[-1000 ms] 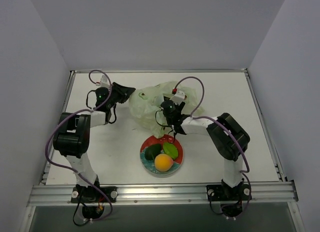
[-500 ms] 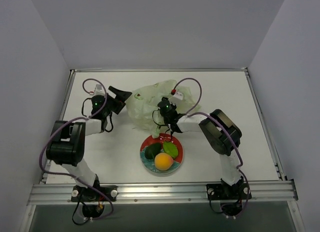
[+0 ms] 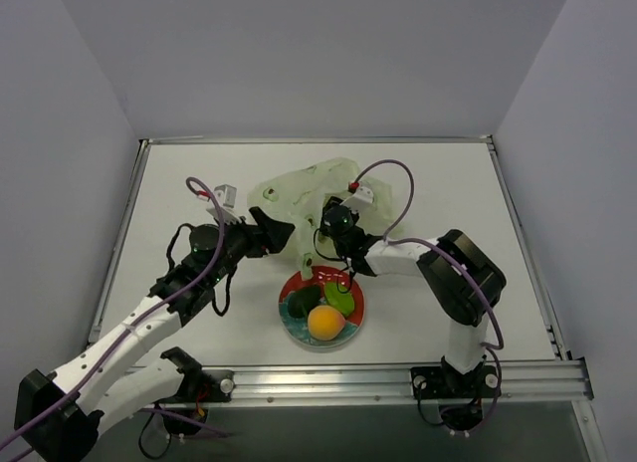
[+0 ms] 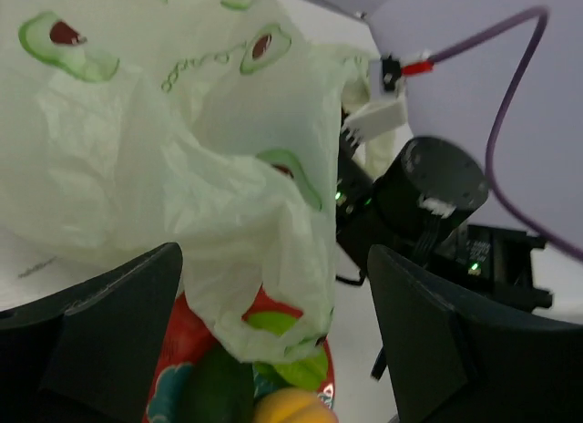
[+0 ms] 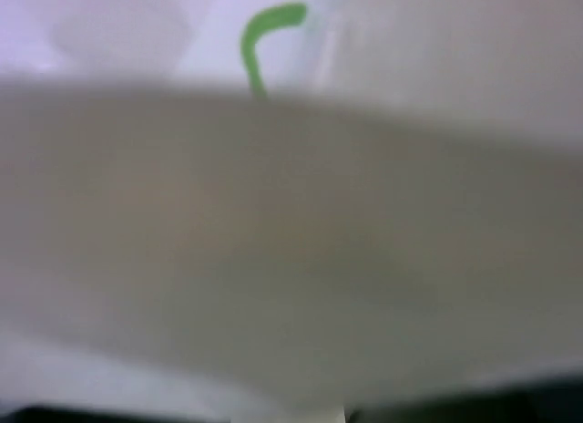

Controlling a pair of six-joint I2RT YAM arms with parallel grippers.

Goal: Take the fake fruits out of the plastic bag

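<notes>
The fake fruits (image 3: 323, 311) that show lie out of the bag, on a red-and-teal plate (image 3: 291, 334) at the near middle of the desk (image 3: 453, 188). The dark green fruit (image 3: 304, 303) is on the plate's left, the light green fruit (image 3: 341, 298) on its right just beside it, and the round orange fruit (image 3: 325, 324) in front of both. A fourth fruit cannot be made out in any view

The plastic bag (image 3: 299, 196) is bunched and raised just behind the plate, a pale green translucent film printed with green shapes that have brown-red centres. Its lower edge hangs over the far rim of the plate

From the left wrist view the bag (image 4: 182, 168) droops between the two dark fingers (image 4: 118, 327) of the left tool (image 4: 273, 252), which stand wide apart and grip nothing. In the top view the left tool (image 3: 281, 233) sits at the bag's left side, near the plate

The right tool (image 3: 328, 218) is pressed into the bag's right side. Its own camera sees only blurred pale plastic (image 5: 291, 259) with a green mark, so I cannot tell whether its jaws are apart or closed on the film
</notes>
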